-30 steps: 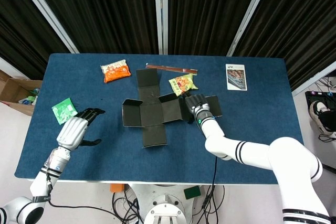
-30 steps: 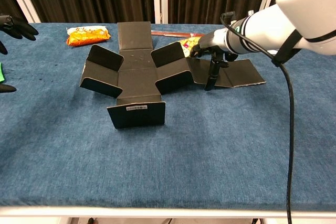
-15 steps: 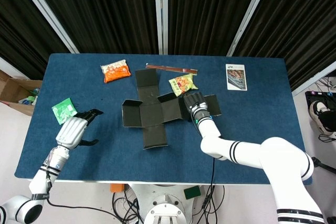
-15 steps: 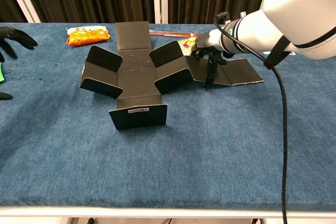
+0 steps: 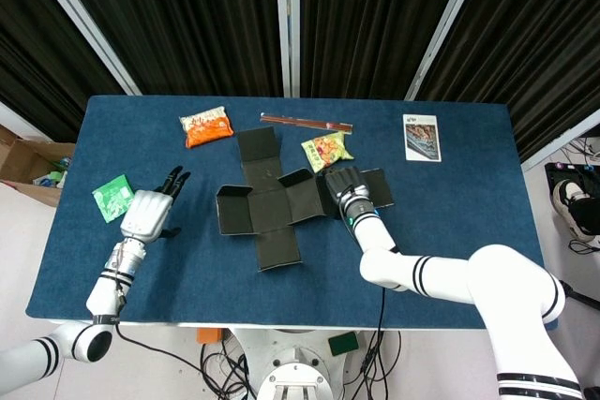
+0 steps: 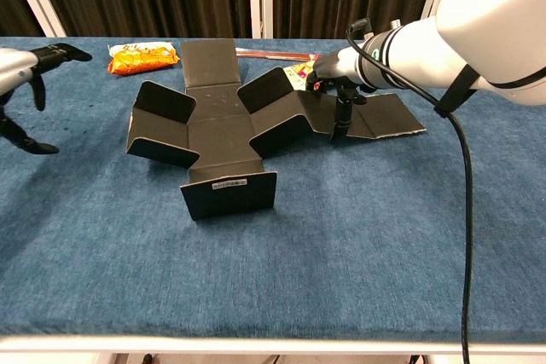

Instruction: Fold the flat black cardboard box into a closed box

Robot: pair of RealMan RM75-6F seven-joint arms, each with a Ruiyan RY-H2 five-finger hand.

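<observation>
We see the black cardboard box mid-table with flaps half raised, not closed; right hand presses its right panel, left hand spread.

A blue cloth-covered table stands in front of black curtains, with an orange snack packet lying toward its far left and a small green packet near its left edge. A yellow-green snack packet lies near the middle of the far side, a thin reddish-brown stick just behind it, and a printed card sits well apart at the far right. Beyond the table's left end an open brown cardboard carton rests on the floor, and cables trail on the floor under the near edge.
</observation>
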